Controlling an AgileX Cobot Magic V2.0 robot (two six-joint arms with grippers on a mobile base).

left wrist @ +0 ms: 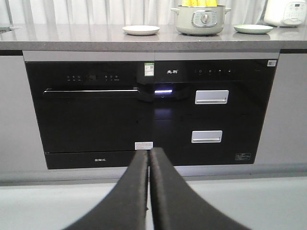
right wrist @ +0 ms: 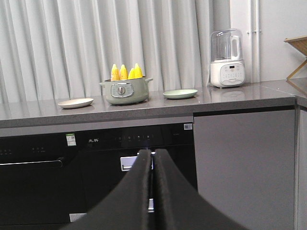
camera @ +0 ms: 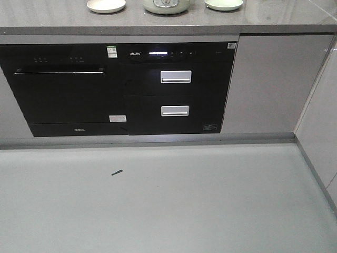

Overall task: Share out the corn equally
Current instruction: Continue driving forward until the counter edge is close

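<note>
Several yellow corn cobs (right wrist: 125,72) stand upright in a grey-green pot (right wrist: 125,91) on the counter; their tops (left wrist: 201,4) also show at the upper edge of the left wrist view. A cream plate (right wrist: 76,102) lies left of the pot and a pale green plate (right wrist: 180,93) lies right of it. My left gripper (left wrist: 149,150) is shut and empty, low in front of the black appliances, far from the pot. My right gripper (right wrist: 153,151) is also shut and empty, slightly above counter height. Neither gripper shows in the front view, where only the pot's base (camera: 166,5) appears.
Black built-in appliances (camera: 121,89) with silver drawer handles fill the cabinet front under the grey countertop (camera: 274,21). A white blender (right wrist: 227,58) stands at the counter's right end, and a wooden rack (right wrist: 297,48) is at the far right. A small dark scrap (camera: 116,172) lies on the floor.
</note>
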